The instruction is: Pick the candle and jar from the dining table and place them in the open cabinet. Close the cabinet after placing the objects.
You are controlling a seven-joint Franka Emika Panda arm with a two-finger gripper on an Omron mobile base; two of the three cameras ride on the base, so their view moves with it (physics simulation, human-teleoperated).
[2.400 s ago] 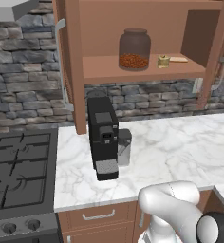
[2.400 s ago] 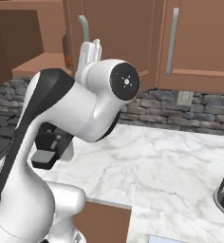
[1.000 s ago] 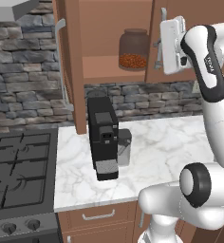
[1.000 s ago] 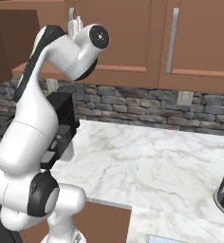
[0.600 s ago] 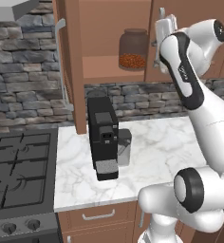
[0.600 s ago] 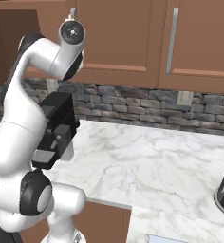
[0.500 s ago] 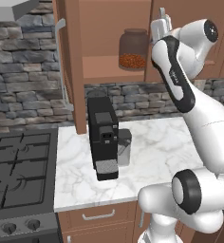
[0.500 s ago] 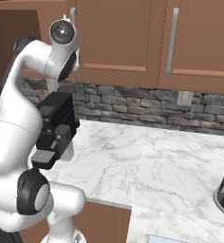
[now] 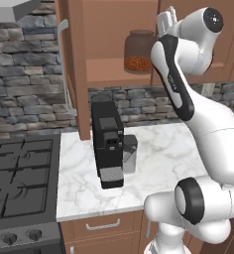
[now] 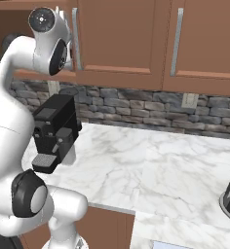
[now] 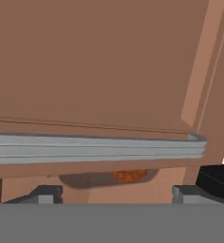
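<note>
One silver handle [image 11: 95, 145] just beyond spread fingertips [image 11: 47, 193].

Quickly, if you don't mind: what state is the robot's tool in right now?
Tool: open, holding nothing, right at the brown wooden cabinet door with its silver bar handle.

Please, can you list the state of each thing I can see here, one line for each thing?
jar: upright on the cabinet shelf, lid on.
cabinet: left door open, right door nearly closed, partly hiding the jar.
end effector: raised at the right door, fingers spread apart, holding nothing.
door handle: right in front of the hand camera.
coffee machine: upright on the counter.
</note>
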